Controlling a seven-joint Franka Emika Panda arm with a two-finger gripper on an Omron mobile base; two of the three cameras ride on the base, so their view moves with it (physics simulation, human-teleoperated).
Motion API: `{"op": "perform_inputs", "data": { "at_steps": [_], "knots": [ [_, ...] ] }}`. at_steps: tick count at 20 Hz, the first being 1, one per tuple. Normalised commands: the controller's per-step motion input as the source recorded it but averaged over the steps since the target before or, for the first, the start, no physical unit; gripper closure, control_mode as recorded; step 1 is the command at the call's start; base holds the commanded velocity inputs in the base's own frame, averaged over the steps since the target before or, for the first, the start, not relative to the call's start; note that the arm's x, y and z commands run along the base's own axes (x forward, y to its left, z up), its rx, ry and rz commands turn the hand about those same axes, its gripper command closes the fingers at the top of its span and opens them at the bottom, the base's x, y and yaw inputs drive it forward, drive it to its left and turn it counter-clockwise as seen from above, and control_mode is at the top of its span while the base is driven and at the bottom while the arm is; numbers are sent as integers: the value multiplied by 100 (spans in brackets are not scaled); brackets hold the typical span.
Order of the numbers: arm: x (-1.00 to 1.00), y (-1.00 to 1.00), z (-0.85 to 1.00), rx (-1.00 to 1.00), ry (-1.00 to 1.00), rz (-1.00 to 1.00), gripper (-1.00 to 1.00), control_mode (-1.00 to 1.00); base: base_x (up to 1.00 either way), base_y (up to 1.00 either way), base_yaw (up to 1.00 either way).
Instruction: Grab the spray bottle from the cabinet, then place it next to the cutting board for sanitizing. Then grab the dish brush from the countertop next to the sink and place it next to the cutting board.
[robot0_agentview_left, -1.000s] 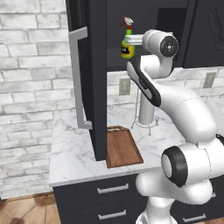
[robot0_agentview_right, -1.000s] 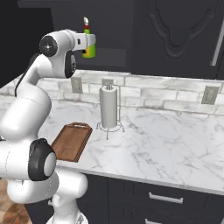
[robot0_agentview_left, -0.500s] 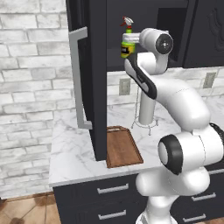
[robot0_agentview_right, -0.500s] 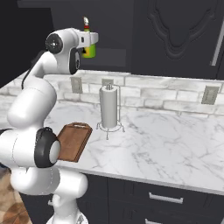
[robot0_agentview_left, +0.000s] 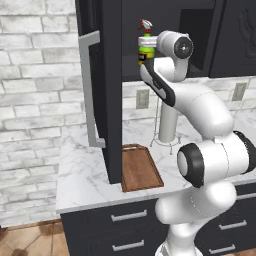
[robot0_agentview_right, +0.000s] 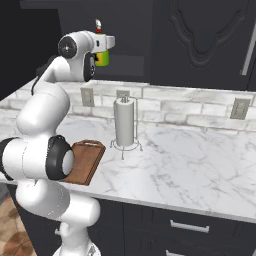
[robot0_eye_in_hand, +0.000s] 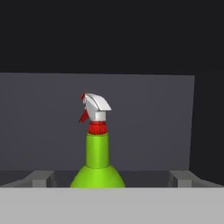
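Hand view looks straight at the spray bottle (robot0_eye_in_hand: 97, 162), which stands upright on the shelf inside the open cabinet (robot0_agentview_left: 107, 90), centred between the two light grey finger tips (robot0_eye_in_hand: 40, 179) that rise at either side of its round green body. The jaws stand fully apart, with clear space on both sides of the bottle, and hold nothing yet. The step in hand, as I judge it, is the first grab, and the alignment looks good: the sound way on is to advance level along the line the hand already faces until the green body sits well between the fingers, then close on the body below the neck, not on the red and white trigger, which would twist or slip. Closing too early risks tipping the bottle back against the cabinet's rear wall. In the left base view the arm rises from the base, bends at the elbow and reaches high, the hand level with the shelf and the gripper (robot0_agentview_left: 150, 55) just beside the bottle's black label. The right base view shows the same raised, folded pose, the wrist turned toward the dark opening. Down on the marble tabletop (robot0_agentview_right: 200, 160) the cutting board (robot0_agentview_left: 140, 167) lies under the open door, near a paper towel holder (robot0_agentview_right: 125, 125).
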Motion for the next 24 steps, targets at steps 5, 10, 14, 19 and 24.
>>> {"op": "perform_inputs", "data": {
  "at_steps": [5, 10, 14, 19, 24],
  "knots": [
    [36, 1, 0, 0, 4, 0, -100, -100, 0, 0, 0],
    [37, 4, 0, 0, 1, 0, -100, -100, 0, 0, 0],
    [32, 6, 0, 0, 1, 0, -100, -100, 0, 0, 0],
    [27, 0, 0, 0, 1, 0, -100, -100, 0, 0, 0],
    [26, 0, 0, 0, 0, 0, -100, -100, 0, 0, 0]
  ]
}}
